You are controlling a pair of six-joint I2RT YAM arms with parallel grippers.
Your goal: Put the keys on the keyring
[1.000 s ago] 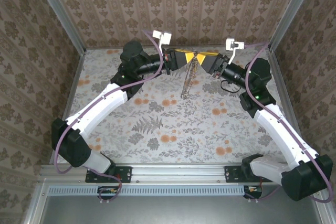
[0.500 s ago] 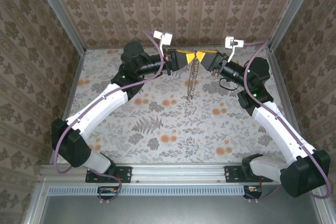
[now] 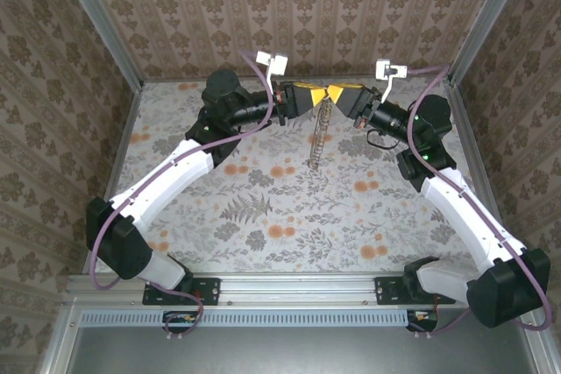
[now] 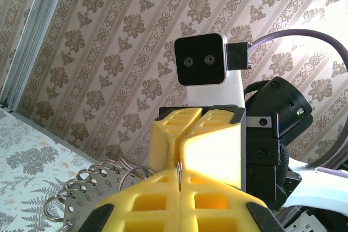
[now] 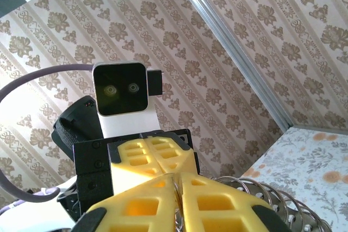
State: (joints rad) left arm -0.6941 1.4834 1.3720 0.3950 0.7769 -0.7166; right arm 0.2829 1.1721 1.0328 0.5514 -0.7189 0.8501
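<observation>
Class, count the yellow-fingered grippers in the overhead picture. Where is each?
2. The left gripper and the right gripper meet tip to tip over the table's far side, above the hanging keyring.

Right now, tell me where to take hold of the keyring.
Take the keyring by its free lower stretch, from the side, across the links. It hangs down from where the left tool and right tool meet, crowding its top.

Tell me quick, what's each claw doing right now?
The left claw: closed, pinching the keyring at its top.
The right claw: closed on the same keyring, which hangs between them.
</observation>
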